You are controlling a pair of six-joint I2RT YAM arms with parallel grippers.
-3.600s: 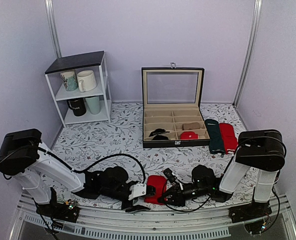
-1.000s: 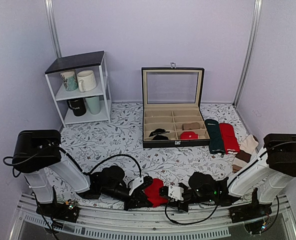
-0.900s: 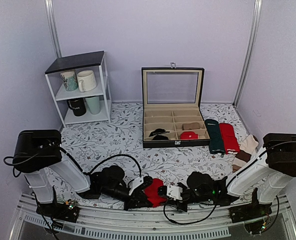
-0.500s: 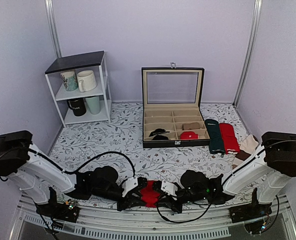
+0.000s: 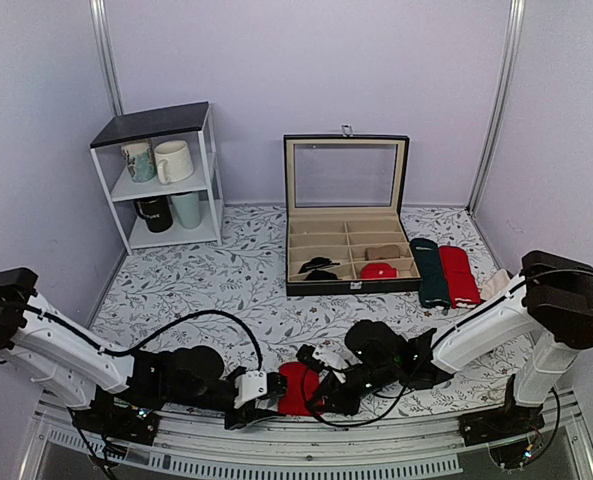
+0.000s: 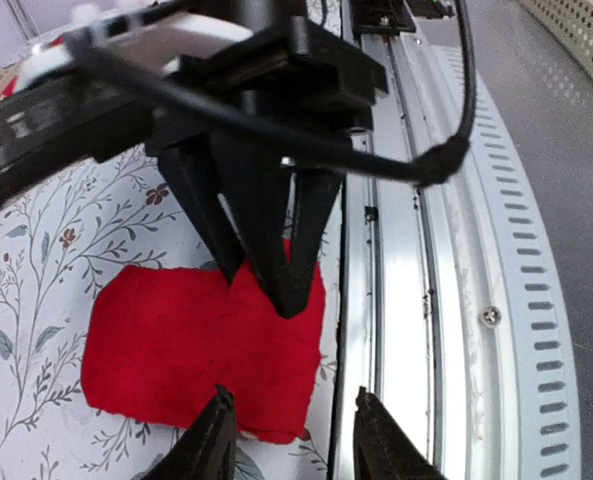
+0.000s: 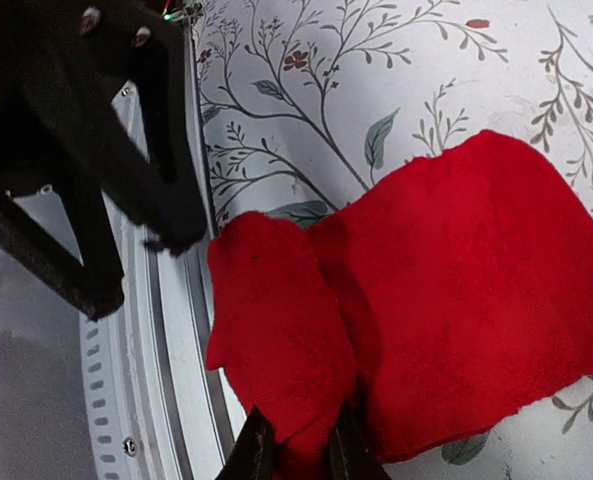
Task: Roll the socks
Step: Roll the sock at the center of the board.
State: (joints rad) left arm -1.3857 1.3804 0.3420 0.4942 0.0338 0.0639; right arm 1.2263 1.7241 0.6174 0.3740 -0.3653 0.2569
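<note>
The socks (image 5: 296, 387) lie as a folded bright red bundle at the table's front edge, between both grippers. In the left wrist view the red socks (image 6: 176, 350) sit flat on the floral cloth. My left gripper (image 6: 294, 440) is open just short of their near edge, holding nothing. The right gripper's black fingers (image 6: 276, 260) come down on the socks from the far side. In the right wrist view my right gripper (image 7: 301, 455) is shut on a raised fold of the socks (image 7: 276, 330). From above, the left gripper (image 5: 268, 392) and right gripper (image 5: 321, 385) face each other.
A metal rail (image 6: 426, 300) runs along the table's front edge right beside the socks. An open compartment case (image 5: 346, 250) stands at the back centre. A dark green sock (image 5: 432, 272) and a plain red sock (image 5: 458, 275) lie to its right. A white shelf (image 5: 166, 180) holds mugs.
My left gripper is less open than before and is now opening again, and its arm has risen a little and moved to the left. My right gripper has shut on a fold and shifted left.
</note>
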